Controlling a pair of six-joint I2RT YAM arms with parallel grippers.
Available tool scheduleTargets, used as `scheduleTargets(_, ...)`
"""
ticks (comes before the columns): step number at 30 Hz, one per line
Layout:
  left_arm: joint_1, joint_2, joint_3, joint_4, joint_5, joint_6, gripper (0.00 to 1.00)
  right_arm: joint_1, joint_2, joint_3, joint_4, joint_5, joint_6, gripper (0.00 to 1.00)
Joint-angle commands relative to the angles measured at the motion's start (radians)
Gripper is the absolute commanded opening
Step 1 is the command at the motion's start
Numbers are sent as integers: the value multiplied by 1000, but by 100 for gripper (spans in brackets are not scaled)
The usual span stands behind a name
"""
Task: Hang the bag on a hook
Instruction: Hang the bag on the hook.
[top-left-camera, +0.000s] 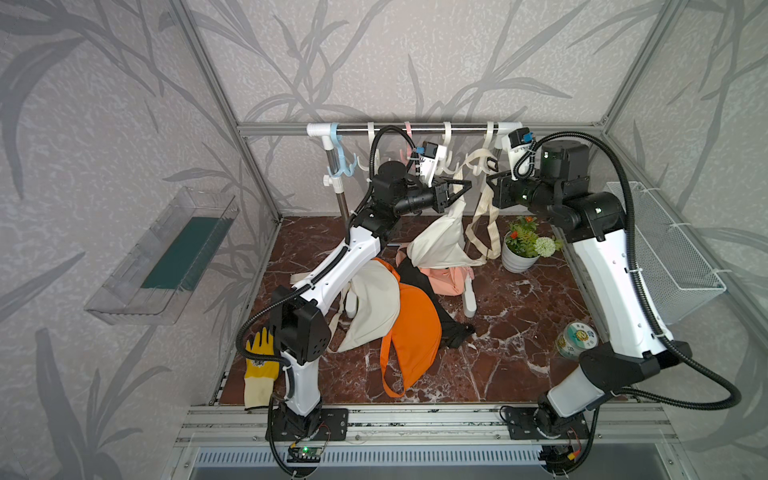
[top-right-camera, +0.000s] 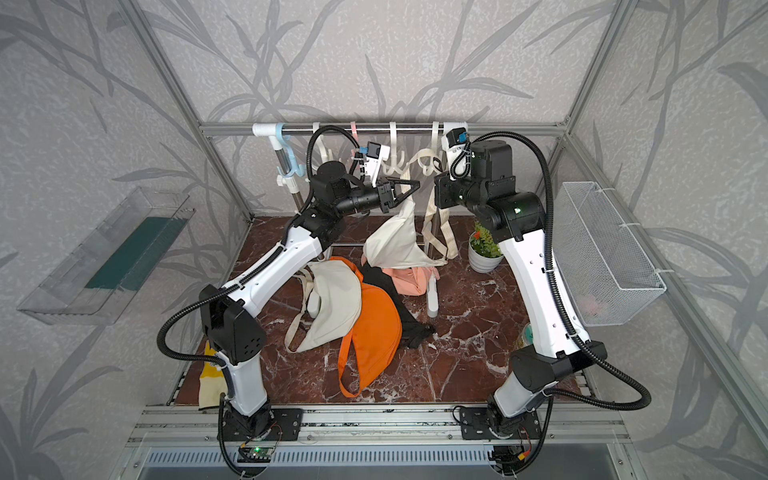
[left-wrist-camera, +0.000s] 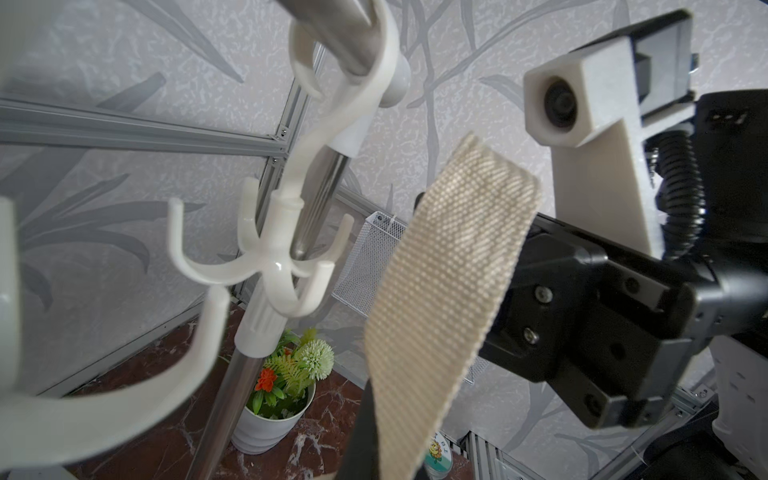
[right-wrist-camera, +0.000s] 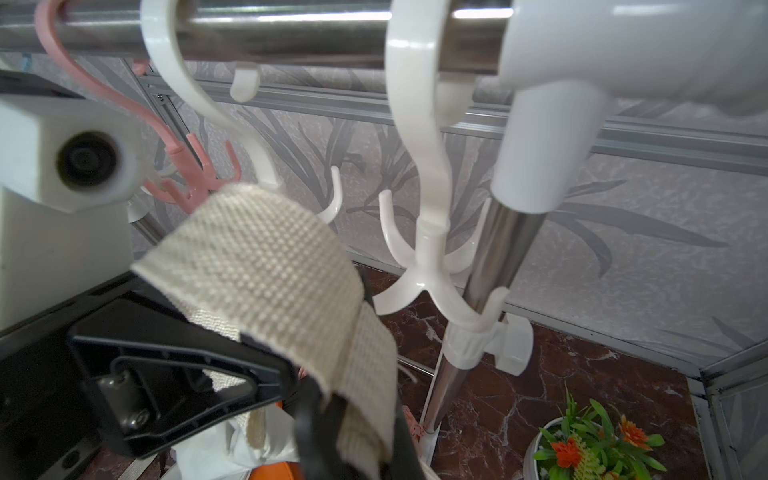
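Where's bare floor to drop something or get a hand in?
Free: marble between orange bag, roll and front rail; also between plant pot and roll. Crowded: bag pile centre-left, and below the hooks, where cream bag and strap hang.

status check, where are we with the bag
Left gripper, right gripper both shut on strap. Cream bag hangs below, strap beside white hook, not seen seated. Orange bag on floor, not in the way.

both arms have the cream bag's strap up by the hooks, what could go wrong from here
The strap is pinched in both sets of jaws with only a short span between them, so it may slip off a prong of the white hook instead of catching. The lifted cream bag hangs near the potted plant; a swing could tip it.
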Motion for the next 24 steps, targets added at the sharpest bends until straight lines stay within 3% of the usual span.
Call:
scheduleTargets(1,2,16,62,-32,-14,-6,0,11,14,39,-60,54,-4,0)
scheduleTargets(10,-1,67,157,-154,-6,-4,0,11,66,85,-140,104,10,0)
scheduleTargets(24,-2,99,218,-312,-41,-8,0,1,134,100,-175,84,41,0)
